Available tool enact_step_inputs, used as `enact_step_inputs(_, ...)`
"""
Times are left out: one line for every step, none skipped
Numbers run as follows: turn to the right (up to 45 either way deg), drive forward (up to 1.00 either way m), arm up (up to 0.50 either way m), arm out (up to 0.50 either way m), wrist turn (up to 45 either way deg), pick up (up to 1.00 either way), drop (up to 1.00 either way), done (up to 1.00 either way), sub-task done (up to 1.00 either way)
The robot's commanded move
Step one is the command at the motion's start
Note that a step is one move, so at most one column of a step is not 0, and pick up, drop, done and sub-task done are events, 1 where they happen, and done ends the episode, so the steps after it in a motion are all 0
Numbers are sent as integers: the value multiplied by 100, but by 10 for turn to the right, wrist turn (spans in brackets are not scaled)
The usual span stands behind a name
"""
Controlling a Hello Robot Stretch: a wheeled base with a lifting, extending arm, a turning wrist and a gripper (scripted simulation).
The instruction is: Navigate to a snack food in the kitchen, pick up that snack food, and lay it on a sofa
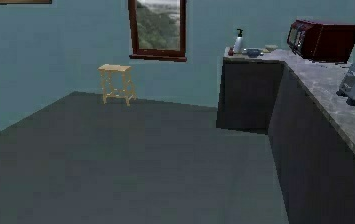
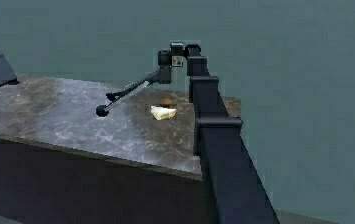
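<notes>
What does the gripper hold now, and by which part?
Nothing: the gripper has only bare countertop behind its fingers; a small pale thing lies apart on it.

I see a home kitchen here: a dark counter [image 1: 320, 82] with a mottled stone top turns the corner, carrying a dark red microwave [image 1: 324, 40] and what may be a soap bottle [image 1: 239, 41]. A framed window [image 1: 158, 27] and a wooden stool [image 1: 116, 82] stand beyond.

Stool [image 1: 116, 83] left of counter [image 1: 320, 80] (by far wall [image 1: 65, 50]); microwave [image 1: 323, 40] on counter
</notes>
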Motion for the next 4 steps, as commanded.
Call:
enact_step_inputs(0, 0, 0, 0, 450, 0, 0, 0, 0)
enact_step_inputs(0, 0, 0, 0, 300, 0, 0, 0, 0)
enact_step_inputs(0, 0, -14, 0, 0, 0, 0, 0, 0)
enact_step_inputs(0, 0, 0, 0, 0, 100, 0, 0, 0)
